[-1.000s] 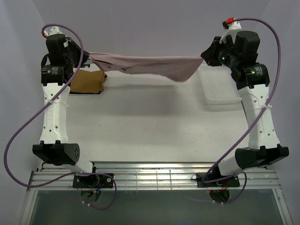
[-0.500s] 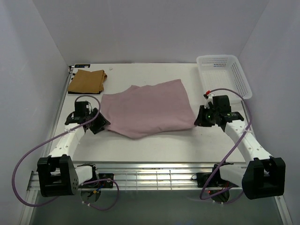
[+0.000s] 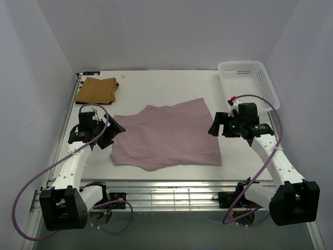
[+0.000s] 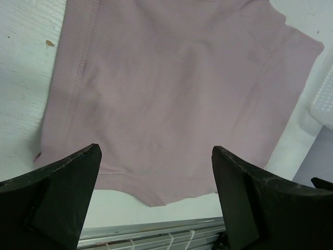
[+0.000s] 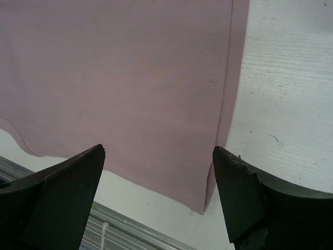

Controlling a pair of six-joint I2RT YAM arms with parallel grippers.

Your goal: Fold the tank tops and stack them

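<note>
**A:** From above, what do we make of the two pincers?

**B:** We see the left gripper (image 3: 111, 131) at the left edge of the pink tank top (image 3: 166, 136) and the right gripper (image 3: 214, 126) at its right edge, both with jaws parted and nothing hanging from either. We cannot tell from here whether the tips touch the cloth. The top lies spread flat in the middle of the table (image 3: 156, 86), a soft, roughly four-sided sheet. The tan-brown tank top (image 3: 96, 89) lies folded in the far left corner, well apart. The white mesh basket (image 3: 244, 64) stands far right.

**A:** And the left wrist view?

**B:** The dark, wedge-shaped fingers (image 4: 57, 200) stand wide apart and empty. Between them we see fine ribbed pink knit with a stitched hem down its left side, and scuffed white tabletop beyond.

**A:** The right wrist view?

**B:** Much the same: the fingers (image 5: 255, 203) are spread wide and grasp nothing. Smooth, fine-ribbed pink cloth lies flat beneath, with a hemmed straight edge on the right and bare table beside it.
</note>
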